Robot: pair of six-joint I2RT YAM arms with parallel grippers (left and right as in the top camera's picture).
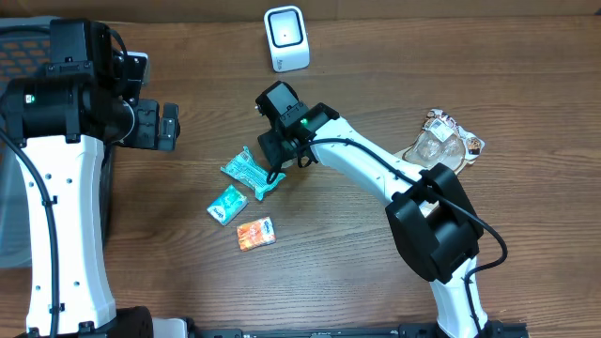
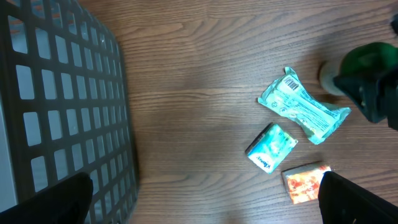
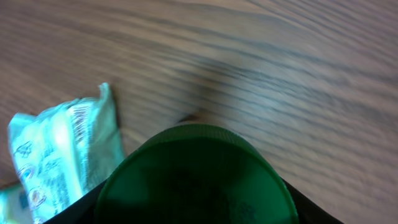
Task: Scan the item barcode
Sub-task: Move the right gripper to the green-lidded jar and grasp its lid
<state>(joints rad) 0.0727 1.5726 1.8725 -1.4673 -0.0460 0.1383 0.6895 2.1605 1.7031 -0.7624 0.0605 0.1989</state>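
Grasping step: right gripper [image 1: 273, 161] around green-topped container at desk [image 1: 357, 272] centre, cannot tell if clenched; left gripper [image 1: 160, 127] gapes. Next, release it.

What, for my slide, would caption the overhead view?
Right gripper on a green-topped container beside the teal packet; small teal pack and orange pack nearby; white scanner beyond.

Scanner [image 1: 285, 38]: far centre of table [image 1: 376, 56];
Crinkled packet [image 1: 246, 171]: mid-table, nearer than Scanner; right gripper [image 1: 272, 158] at its right end;
Small box [image 1: 226, 204]: just near-left of Crinkled packet;
Flat pack [image 1: 255, 233]: nearest, beside Small box;
Bagged item [image 1: 441, 145]: well right;
Basket [image 2: 62, 106]: far left.
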